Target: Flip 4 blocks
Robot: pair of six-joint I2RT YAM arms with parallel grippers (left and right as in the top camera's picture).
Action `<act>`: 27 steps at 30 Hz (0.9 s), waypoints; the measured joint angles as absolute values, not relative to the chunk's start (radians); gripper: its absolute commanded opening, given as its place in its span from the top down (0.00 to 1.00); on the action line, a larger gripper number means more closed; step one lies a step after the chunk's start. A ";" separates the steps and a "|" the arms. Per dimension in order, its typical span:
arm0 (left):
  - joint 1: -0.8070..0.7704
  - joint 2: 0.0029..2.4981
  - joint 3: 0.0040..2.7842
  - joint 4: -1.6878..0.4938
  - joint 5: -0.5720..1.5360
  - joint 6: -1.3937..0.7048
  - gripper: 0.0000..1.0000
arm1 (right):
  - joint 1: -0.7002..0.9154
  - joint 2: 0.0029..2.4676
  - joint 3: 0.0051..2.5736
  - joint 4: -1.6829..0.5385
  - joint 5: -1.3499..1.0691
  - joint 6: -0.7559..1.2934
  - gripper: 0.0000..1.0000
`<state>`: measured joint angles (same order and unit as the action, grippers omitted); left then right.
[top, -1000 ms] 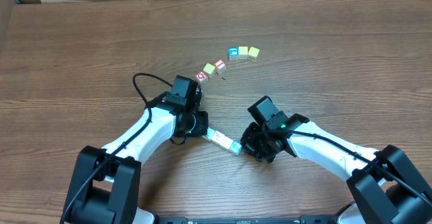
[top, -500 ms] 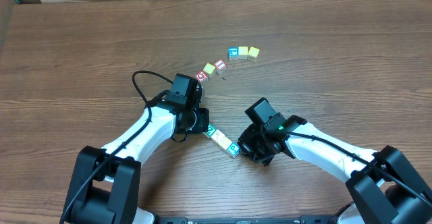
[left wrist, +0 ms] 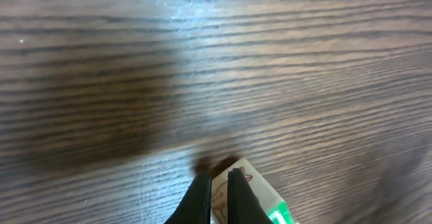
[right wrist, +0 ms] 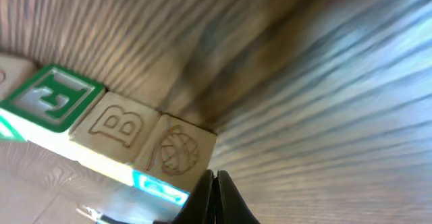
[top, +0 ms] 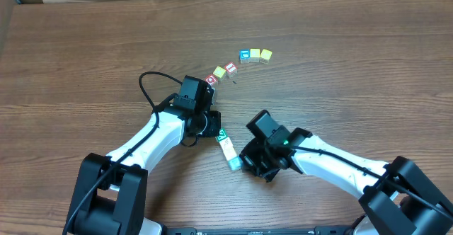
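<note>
A short row of blocks [top: 227, 148] is seen just front of the desk's [top: 354, 65] centre, set between the left fingers [left wrist: 200, 200] and right fingers [right wrist: 202, 207], both closed tight, tips touching its ends.

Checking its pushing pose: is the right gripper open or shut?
Shut: the right gripper has its jaws together, no gap showing, beside the globe-faced block.

Blocks [top: 227, 148] bar the centre; table [top: 368, 72] at right lies open
</note>
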<state>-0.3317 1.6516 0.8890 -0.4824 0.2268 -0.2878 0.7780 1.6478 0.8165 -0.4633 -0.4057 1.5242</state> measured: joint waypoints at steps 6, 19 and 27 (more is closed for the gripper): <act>-0.332 1.652 0.889 -0.467 0.237 -0.288 0.96 | 0.827 1.648 0.817 -0.412 -0.412 1.583 0.96; -0.328 1.653 0.907 -0.462 0.243 -0.287 0.96 | 0.827 1.648 0.819 -0.355 -0.413 1.498 0.96; -0.279 1.657 1.150 -0.667 0.196 -0.289 0.96 | 0.725 1.635 0.925 -0.496 -0.396 1.176 0.96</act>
